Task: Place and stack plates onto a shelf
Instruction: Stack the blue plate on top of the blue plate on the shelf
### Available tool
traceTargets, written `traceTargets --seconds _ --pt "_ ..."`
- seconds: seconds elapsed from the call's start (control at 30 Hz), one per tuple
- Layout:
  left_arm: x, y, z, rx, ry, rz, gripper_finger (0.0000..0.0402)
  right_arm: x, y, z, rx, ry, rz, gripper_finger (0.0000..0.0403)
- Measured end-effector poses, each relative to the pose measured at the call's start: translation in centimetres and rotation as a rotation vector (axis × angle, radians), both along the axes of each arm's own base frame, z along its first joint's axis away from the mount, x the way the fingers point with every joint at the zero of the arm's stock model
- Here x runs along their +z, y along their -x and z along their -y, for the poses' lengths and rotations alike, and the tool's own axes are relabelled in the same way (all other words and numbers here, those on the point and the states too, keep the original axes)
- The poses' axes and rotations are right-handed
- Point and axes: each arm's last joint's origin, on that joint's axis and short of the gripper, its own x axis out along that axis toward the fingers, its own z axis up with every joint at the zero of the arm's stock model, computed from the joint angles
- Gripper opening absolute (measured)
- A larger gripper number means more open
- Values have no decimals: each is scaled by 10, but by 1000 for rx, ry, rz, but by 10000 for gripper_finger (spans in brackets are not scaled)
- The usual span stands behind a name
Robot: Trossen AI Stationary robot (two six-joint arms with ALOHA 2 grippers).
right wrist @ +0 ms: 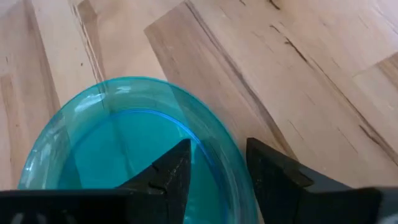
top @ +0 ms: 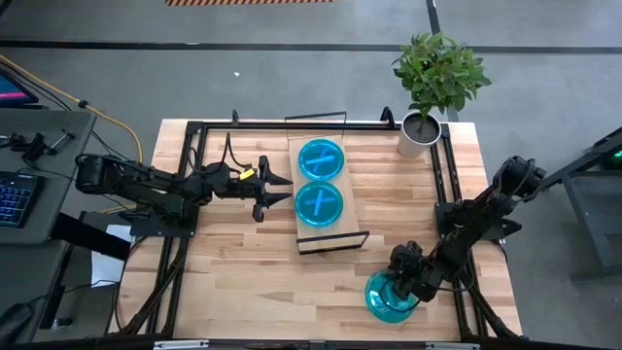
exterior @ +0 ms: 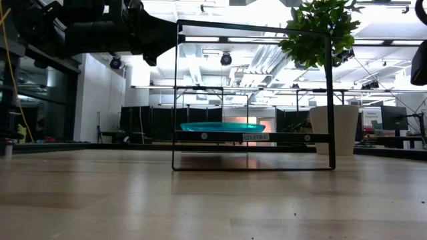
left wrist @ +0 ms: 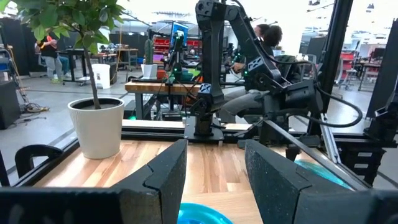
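- A light wooden desk (top: 243, 262) was seen from above, with a dark robot arm reaching in from each side.
- The shelf (top: 324, 238), a long pale board with a thin black frame at its ends, lay near the middle of the desk.
- Two round cyan plates sat side by side on the shelf: one plate (top: 321, 158) at the far end, the other plate (top: 319, 204) just beside it nearer the front.
- Another plate rested on the desk near the front right corner, well apart from the shelf.
- The right gripper (top: 403, 282) was down over that plate, its fingers (right wrist: 165, 174) parted a little, with a plate rim passing between them; whether they touched the rim could not be told.
- The left gripper (top: 280, 186) hovered just left of the shelf, pointing toward it, its fingers (left wrist: 161, 177) apart and holding nothing.
- A potted plant (top: 432, 83) in a white pot stood at the far right corner of the desk.
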Motion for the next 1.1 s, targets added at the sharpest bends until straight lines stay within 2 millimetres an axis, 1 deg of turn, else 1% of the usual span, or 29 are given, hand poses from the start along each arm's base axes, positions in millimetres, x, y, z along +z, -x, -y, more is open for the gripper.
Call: traceTargets --seconds 0.1,0.23,0.27,0.37,0.47,0.6,0.73,0.9,1.03,1.1 --pt "0 0 0 1 -13 0 155 0 0 0 32 18 -4 115" --pt "0 0 0 1 -14 0 155 -1 2 2 37 40 -22 23" --pt "0 0 0 1 -14 0 155 -1 2 2 37 42 -25 12" --pt "0 0 0 1 -16 1 155 -1 2 2 39 43 -32 14" --pt "0 0 0 2 -20 1 155 1 3 3 47 31 -44 3" --pt "0 0 0 5 -39 1 155 11 9 7 78 -13 -81 1" --pt "0 0 -2 11 -39 1 155 32 13 12 81 -76 -29 0" --pt "0 0 -3 17 -39 0 155 61 18 18 89 -191 86 0" --pt "0 0 -4 19 -39 0 155 80 16 23 83 -276 193 0" --pt "0 0 -4 19 -39 1 155 88 13 26 88 -291 260 0"
